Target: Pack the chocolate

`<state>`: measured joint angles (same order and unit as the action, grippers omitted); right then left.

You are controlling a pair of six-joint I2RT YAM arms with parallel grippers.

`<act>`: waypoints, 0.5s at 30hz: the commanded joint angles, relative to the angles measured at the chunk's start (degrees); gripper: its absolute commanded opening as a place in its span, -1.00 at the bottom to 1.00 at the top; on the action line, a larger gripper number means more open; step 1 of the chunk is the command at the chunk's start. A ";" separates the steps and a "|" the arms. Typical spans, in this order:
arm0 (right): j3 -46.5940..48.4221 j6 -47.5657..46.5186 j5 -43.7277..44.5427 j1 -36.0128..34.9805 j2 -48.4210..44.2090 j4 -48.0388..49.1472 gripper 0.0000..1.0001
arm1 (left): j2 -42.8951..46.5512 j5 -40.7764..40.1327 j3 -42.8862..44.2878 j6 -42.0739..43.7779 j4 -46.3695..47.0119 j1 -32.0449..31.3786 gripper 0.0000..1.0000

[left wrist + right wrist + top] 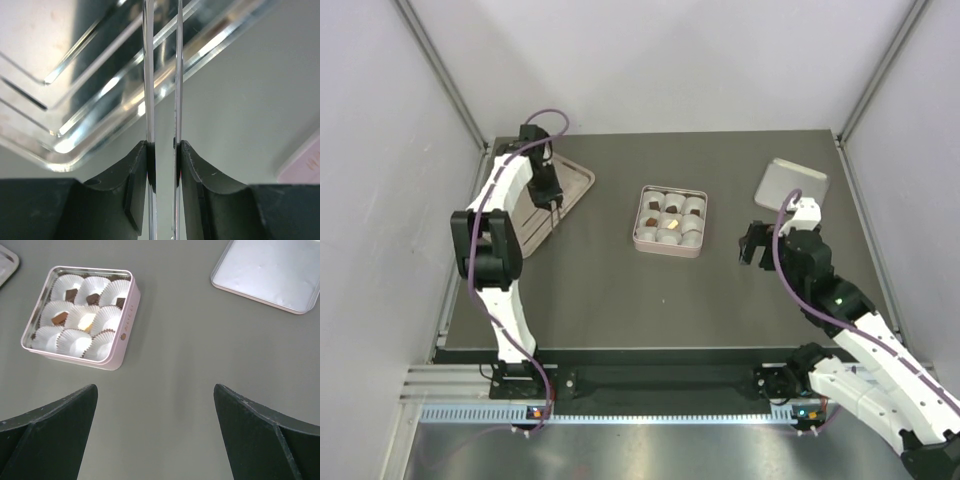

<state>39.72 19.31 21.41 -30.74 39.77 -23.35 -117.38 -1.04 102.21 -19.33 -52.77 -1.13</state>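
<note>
Chocolate (60,317): we count five pieces in view, dark, brown and cream, sitting in paper cups (75,340) of the pink square tin (667,250) at table centre.
Lid (792,183): 2 o'clock of tin.
Tray (578,180): 10 o'clock of tin.
Left gripper (555,205): over tray, pinching thin metal blades (148,75).
Right gripper (752,245): 3 o'clock of tin, fingers spread wide.

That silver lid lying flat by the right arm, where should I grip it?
Grip the lid by its near rim, coming from above with the right pincer, one finger inside, one outside. It lies flat and seems hollow side up, so only the upturned lip offers a hold.
</note>
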 commanded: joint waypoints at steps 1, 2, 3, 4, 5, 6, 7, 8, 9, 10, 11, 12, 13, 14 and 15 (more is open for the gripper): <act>0.79 1.08 -0.40 -0.81 -1.97 1.30 0.99 | 9.26 4.44 1.59 1.14 -3.21 -0.02 -0.42; 0.79 1.25 -0.84 -0.72 -2.24 1.29 0.99 | 10.15 5.34 1.06 1.14 -3.56 -0.54 -0.43; 0.97 1.60 -1.45 -0.72 -2.33 1.03 0.99 | 12.07 6.82 0.80 1.31 -3.56 -0.89 -0.44; 1.14 1.69 -1.46 -0.72 -2.33 0.68 0.99 | 13.05 7.27 0.53 1.40 -3.65 -1.50 -0.44; 1.23 1.87 -1.89 -0.81 -2.33 0.50 1.00 | 13.93 7.63 0.36 1.49 -3.74 -3.16 -0.44; 1.41 1.96 -2.07 -0.81 -2.41 0.24 0.99 | 15.50 7.89 0.44 1.66 -3.91 -4.05 -0.44; 1.67 1.96 -2.07 -0.72 -2.50 -0.46 0.99 | 16.13 7.98 0.62 1.67 -4.44 -5.02 -0.44; 1.76 2.05 -1.81 -0.81 -2.76 -0.81 0.99 | 16.74 7.89 0.71 1.49 -4.53 -7.38 -0.44; 2.02 2.05 -1.55 -0.72 -2.94 -1.16 0.99 | 18.05 8.07 0.62 1.49 -4.53 -8.70 -0.44; 2.20 1.96 -1.37 -0.72 -3.46 -1.60 1.00 | 18.50 8.07 0.79 1.49 -4.53 -10.28 -0.44; 2.29 1.87 -1.28 -0.72 -3.82 -2.04 1.00 | 19.29 7.81 1.14 1.58 -4.53 -13.78 -0.44; 2.63 1.87 -1.02 -0.72 -3.91 -2.22 0.99 | 19.47 7.81 1.41 1.58 -4.62 -15.56 -0.44; 2.81 1.78 -0.58 -0.72 -4.26 -2.83 1.00 | 19.56 7.72 1.76 1.40 -4.79 -17.40 -0.44; 2.90 1.78 -0.32 -0.72 -4.26 -3.19 0.99 | 19.56 7.72 2.46 1.14 -4.79 -20.99 -0.44; 3.34 1.78 -0.23 -0.72 -4.35 -3.45 0.99 | 19.56 7.72 2.64 0.70 -4.62 -22.76 -0.45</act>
<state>39.88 20.71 19.92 -30.74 36.45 -26.35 -99.42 5.34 102.69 -18.57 -56.99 -18.55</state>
